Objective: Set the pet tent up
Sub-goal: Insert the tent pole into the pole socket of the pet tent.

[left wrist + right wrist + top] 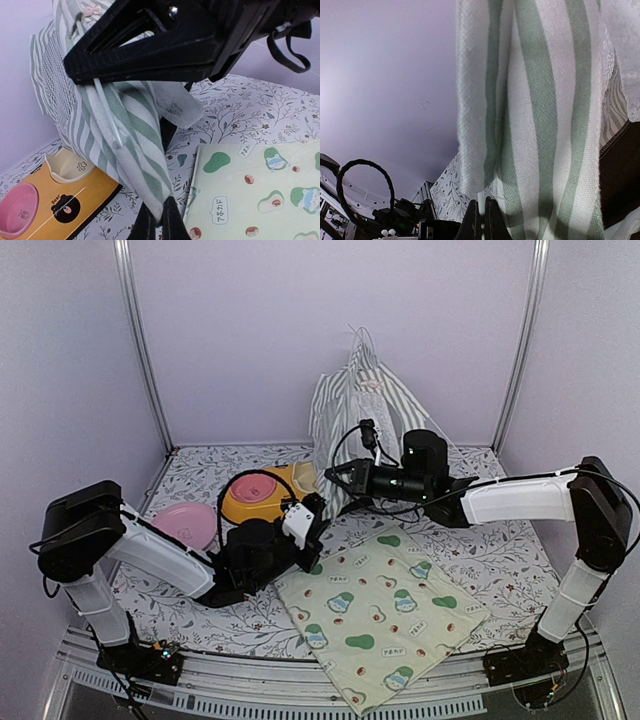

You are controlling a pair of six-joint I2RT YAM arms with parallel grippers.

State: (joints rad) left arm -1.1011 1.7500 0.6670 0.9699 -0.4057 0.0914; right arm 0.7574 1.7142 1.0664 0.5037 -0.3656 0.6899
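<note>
The pet tent [352, 405] is a slack bundle of green and white striped fabric, standing half up at the back middle of the table. My left gripper [318, 510] is shut on a lower corner of its fabric; the left wrist view shows that striped corner [135, 150] pinched between my fingertips [172, 220]. My right gripper [330, 476] is shut on the tent's left side. In the right wrist view its jaws [481, 216] close on a thin white pole under the striped fabric [540, 110]. The pole [107, 112] also shows in the left wrist view.
The pale yellow avocado-print mat [385, 610] lies at the front middle, and its edge shows in the left wrist view [260, 185]. The orange double pet bowl [262, 495] sits left of the tent. A pink dish [185, 523] lies further left. Walls close in the back and sides.
</note>
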